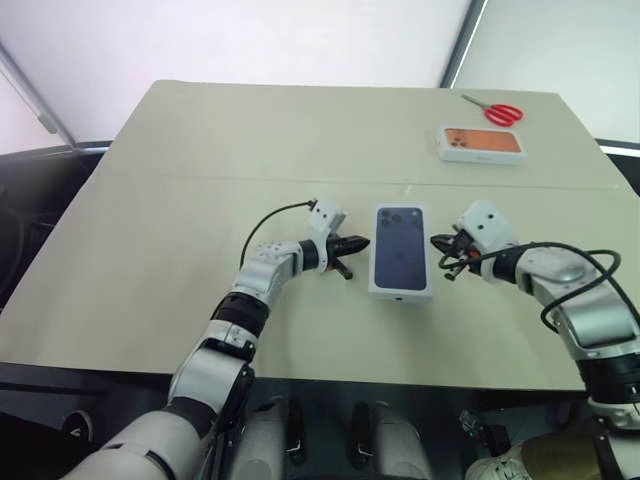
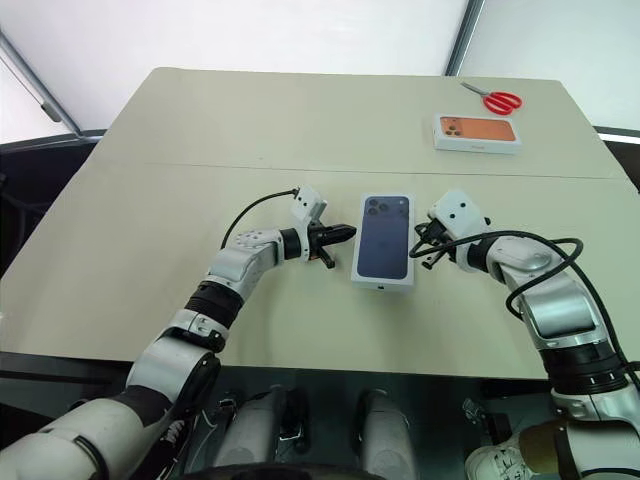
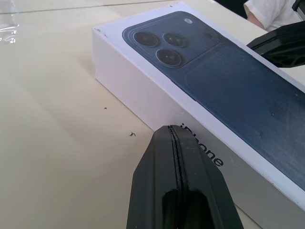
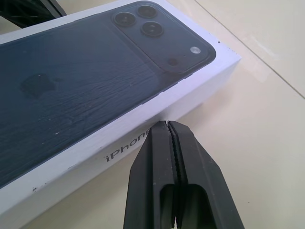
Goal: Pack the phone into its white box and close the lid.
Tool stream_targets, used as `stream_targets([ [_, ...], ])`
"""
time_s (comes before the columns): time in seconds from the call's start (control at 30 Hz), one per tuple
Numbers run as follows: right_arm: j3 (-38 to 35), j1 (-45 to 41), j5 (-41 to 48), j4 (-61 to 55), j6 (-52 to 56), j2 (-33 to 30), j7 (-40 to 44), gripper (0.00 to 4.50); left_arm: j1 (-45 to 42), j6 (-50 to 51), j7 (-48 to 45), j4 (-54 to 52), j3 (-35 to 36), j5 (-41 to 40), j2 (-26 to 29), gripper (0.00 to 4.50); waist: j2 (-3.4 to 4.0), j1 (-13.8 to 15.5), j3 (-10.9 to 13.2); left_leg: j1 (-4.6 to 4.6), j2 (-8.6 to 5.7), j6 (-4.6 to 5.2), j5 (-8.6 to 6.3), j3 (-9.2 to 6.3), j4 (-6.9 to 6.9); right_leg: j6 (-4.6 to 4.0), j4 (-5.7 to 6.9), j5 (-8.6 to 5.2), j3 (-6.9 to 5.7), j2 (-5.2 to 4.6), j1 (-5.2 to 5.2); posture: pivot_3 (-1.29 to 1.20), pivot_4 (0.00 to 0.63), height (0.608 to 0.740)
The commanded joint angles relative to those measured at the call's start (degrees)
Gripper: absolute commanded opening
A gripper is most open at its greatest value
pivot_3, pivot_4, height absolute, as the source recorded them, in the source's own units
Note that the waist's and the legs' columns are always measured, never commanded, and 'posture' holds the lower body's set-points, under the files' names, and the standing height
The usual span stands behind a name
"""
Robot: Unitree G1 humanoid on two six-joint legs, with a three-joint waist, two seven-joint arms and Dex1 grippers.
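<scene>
A: Where does the lid (image 1: 402, 250) lie?
B: On the box's base, between the left gripper (image 1: 352, 245) and right gripper (image 1: 440, 243), both pressed together, tips beside its long sides.

Soft, even daylight fills the scene, brightest along the pale backdrop behind the surface (image 1: 200, 300), which looks nearly washed out. Shadows are faint: a thin dark edge sits under the lid (image 1: 402, 250) and under the arms, with no hard outlines. In the head views the far corners bend slightly and the dark floor at the sides loses detail. The wrist views are sharp on the lid's printed face, where a dull sheen shows fine scuffs; the black fingers (image 3: 178, 191) close to the lens are a little soft, and the background beyond blurs.
</scene>
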Motion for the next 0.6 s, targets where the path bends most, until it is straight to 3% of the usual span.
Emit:
stream_targets([
  [0.03,-0.8,0.0,-1.6,-0.7,-1.5,0.3,-0.2,0.04,-1.8,-1.0,-0.6,-0.4,0.4,-0.1,-1.2,0.00,0.00,0.1,0.0,0.00,0.00,0.00,0.00,0.00,0.00,0.00,0.00,0.00,0.00,0.00,0.00,0.00,0.150,0.738],
  [0.6,-2.1,-1.7,-5.9,2.8,-3.6,0.1,-0.1,0.04,-3.7,-0.9,1.0,-0.3,4.3,-1.5,1.8,0.00,0.00,-0.1,0.0,0.01,0.00,-0.04,0.03,0.00,0.01,0.00,0.02,0.00,0.00,0.02,0.00,0.00,0.150,0.738],
])
